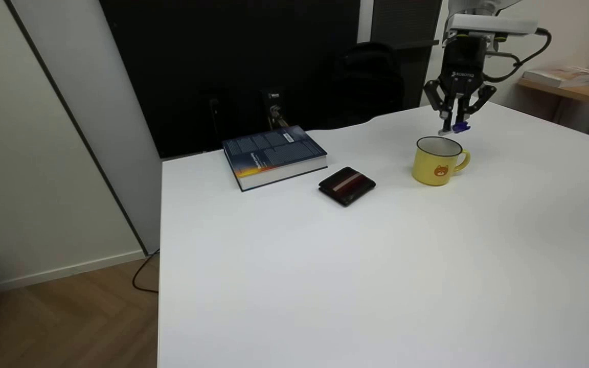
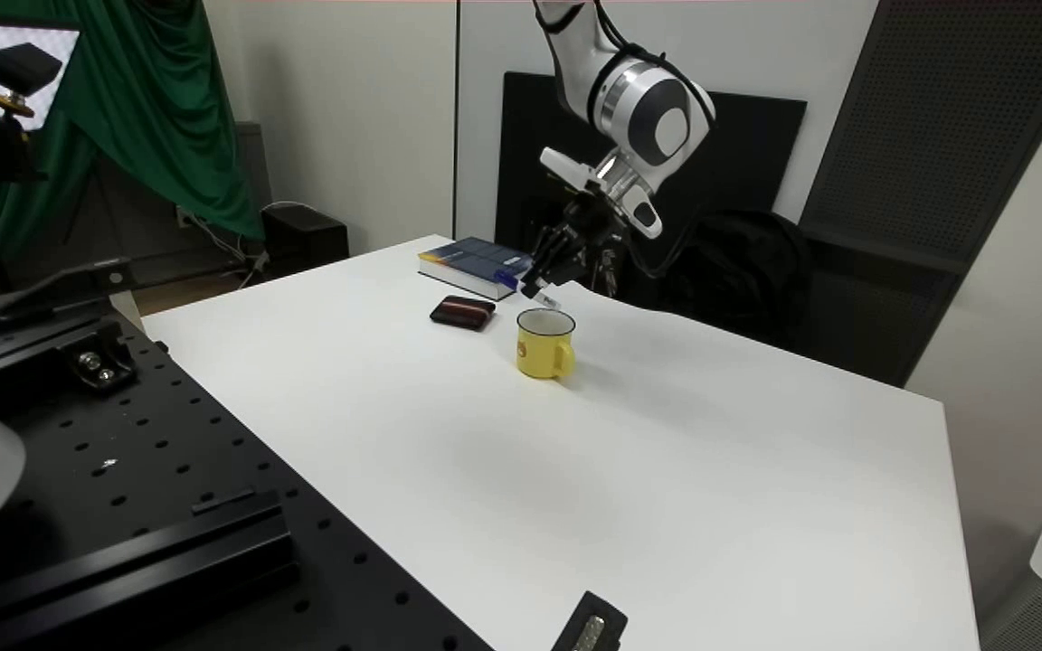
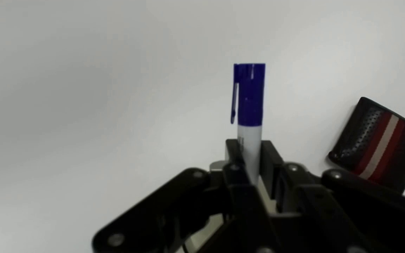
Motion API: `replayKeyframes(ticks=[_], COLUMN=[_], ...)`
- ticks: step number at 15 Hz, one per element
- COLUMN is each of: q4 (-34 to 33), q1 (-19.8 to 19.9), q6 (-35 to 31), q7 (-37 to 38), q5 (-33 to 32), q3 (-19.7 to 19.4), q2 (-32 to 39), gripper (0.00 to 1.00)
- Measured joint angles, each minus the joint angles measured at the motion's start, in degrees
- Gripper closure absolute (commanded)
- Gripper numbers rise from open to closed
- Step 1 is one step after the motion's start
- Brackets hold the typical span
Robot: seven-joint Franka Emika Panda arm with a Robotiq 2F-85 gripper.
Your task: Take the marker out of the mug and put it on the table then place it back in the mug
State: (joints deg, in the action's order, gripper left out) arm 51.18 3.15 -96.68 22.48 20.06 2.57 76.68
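The marker (image 3: pixel 250 95) has a white body and a dark blue cap. My gripper (image 3: pixel 250 154) is shut on its white body, with the cap sticking out past the fingertips in the wrist view. In both exterior views the marker (image 1: pixel 460 127) (image 2: pixel 506 279) is tilted, out of the mug, and held by the gripper (image 1: pixel 453 125) (image 2: pixel 532 287) a little above and behind the mug's rim. The yellow mug (image 1: pixel 430 166) (image 2: pixel 542 351) stands upright on the white table (image 1: pixel 325 286) (image 2: pixel 666 506). In the wrist view the mug is mostly hidden behind the gripper.
A dark wallet with a red and pale stripe (image 1: pixel 346 186) (image 2: pixel 463 313) (image 3: pixel 378 144) lies near the mug. A thick blue book (image 1: pixel 274 153) (image 2: pixel 476 262) lies at the table's back edge. A black perforated base plate (image 2: pixel 213 470) borders the table in an exterior view.
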Motion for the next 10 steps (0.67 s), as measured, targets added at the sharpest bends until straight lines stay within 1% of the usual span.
replayKeyframes(ticks=[5, 10], q4=[-5.57, -7.76], q1=[-0.09, 0.25], q6=[2.61, 3.15], q7=[0.03, 0.07], q5=[0.42, 0.44], q3=[0.68, 0.82], q2=[4.07, 6.09], gripper=[0.95, 0.95])
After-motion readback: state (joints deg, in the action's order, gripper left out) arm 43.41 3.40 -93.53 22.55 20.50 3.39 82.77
